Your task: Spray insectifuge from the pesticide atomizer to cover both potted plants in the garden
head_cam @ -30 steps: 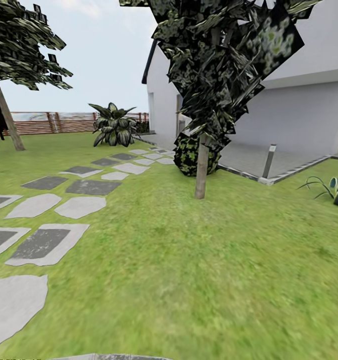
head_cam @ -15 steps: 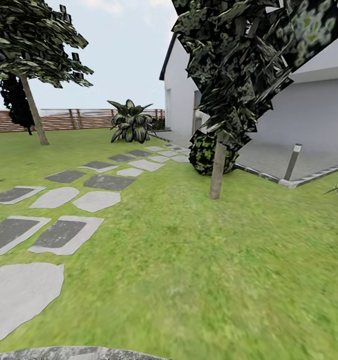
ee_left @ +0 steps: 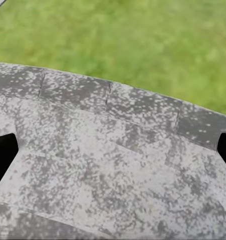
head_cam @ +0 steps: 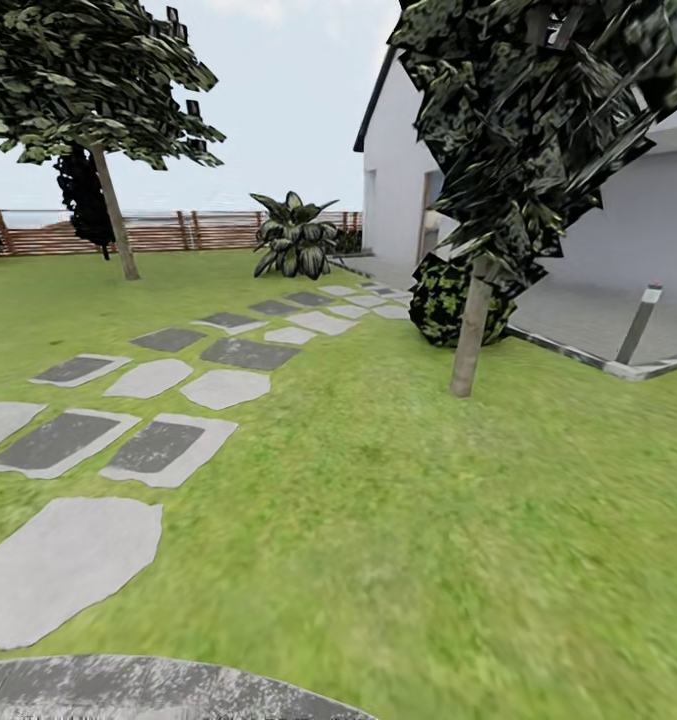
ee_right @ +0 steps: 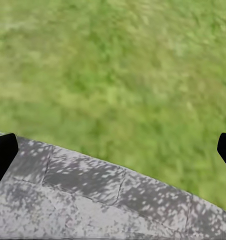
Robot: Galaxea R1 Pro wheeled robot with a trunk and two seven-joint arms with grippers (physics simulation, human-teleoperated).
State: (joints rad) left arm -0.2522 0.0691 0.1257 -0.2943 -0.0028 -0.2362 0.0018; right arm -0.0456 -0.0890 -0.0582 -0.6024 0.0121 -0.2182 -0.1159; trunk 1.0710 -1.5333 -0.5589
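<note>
The robot is on the round grey patio [head_cam: 128,690] at its edge, and no spray bottle can be seen from here. Both grippers, the left gripper [ee_left: 113,155] and the right gripper [ee_right: 113,155], hang over the patio edge with their dark fingers spread wide and nothing between them. I think it is looking for the bottle, so next it must find it, maybe past the stepping stones [head_cam: 168,445] beside the thin tree [head_cam: 470,335].
</note>
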